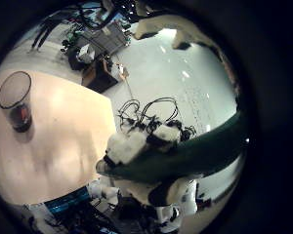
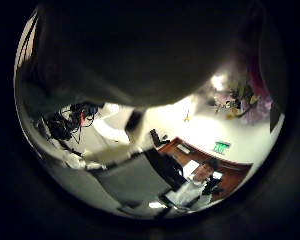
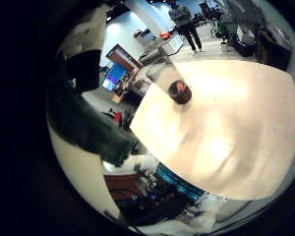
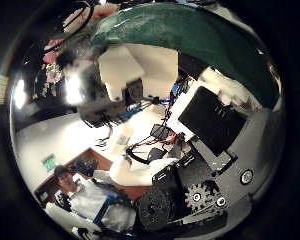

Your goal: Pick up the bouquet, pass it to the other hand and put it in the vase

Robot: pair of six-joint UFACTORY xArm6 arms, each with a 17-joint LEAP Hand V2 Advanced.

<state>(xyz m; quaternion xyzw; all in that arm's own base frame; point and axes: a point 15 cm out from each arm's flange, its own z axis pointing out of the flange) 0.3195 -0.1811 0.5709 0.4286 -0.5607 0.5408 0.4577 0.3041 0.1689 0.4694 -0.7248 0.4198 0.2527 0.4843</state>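
Right hand: its own fingers sit curled against the bouquet stem, so I read it as clasping the wrap. Blooms are only a blur off the stem's end. Right little-finger cam has the stem close across the palm, over the table edge. Left little-finger cam shows a hand wrapped round the stem off the table; I can't say which hand. Left hand's own fingers: can't tell, since something close blocks most of its thumb cam. Farther off, the vase stands on the table, well apart from the bouquet.
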